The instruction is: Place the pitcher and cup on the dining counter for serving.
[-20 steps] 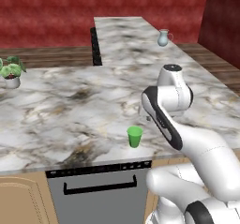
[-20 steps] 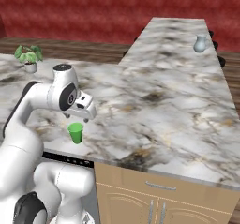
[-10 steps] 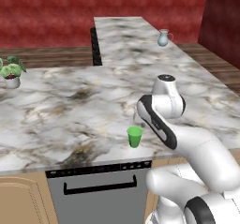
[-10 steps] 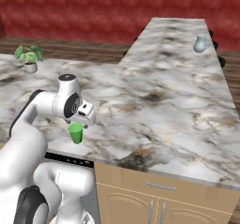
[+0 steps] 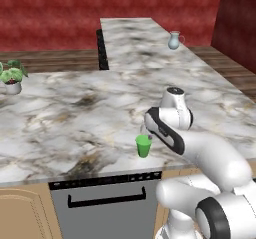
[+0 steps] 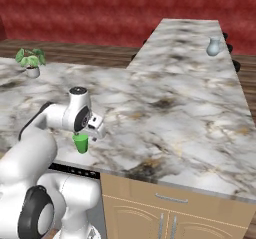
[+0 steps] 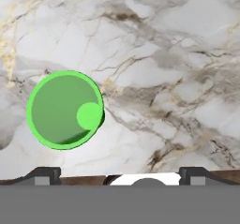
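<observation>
The green cup (image 5: 143,146) (image 6: 80,143) stands upright near the front edge of the marble kitchen counter (image 5: 65,118). My gripper (image 5: 143,131) (image 6: 92,133) hangs just above it, pointing down, open and holding nothing. In the hand view the cup (image 7: 64,109) shows from above as a green ring, left of centre, with my open gripper (image 7: 119,174) below it. The pale blue pitcher (image 5: 174,40) (image 6: 213,46) stands far off on the long dining counter (image 5: 131,35) (image 6: 182,45), near its right edge.
A potted plant (image 5: 11,78) (image 6: 31,63) sits at the left of the kitchen counter. Black stools (image 5: 102,50) (image 6: 231,45) line the dining counter. A dishwasher front (image 5: 105,203) sits under the counter edge below the cup.
The arm has folded down and the hand has dropped toward the cup, from beside and above it to just over it. The jaws stayed open. Cup and pitcher have not moved.
</observation>
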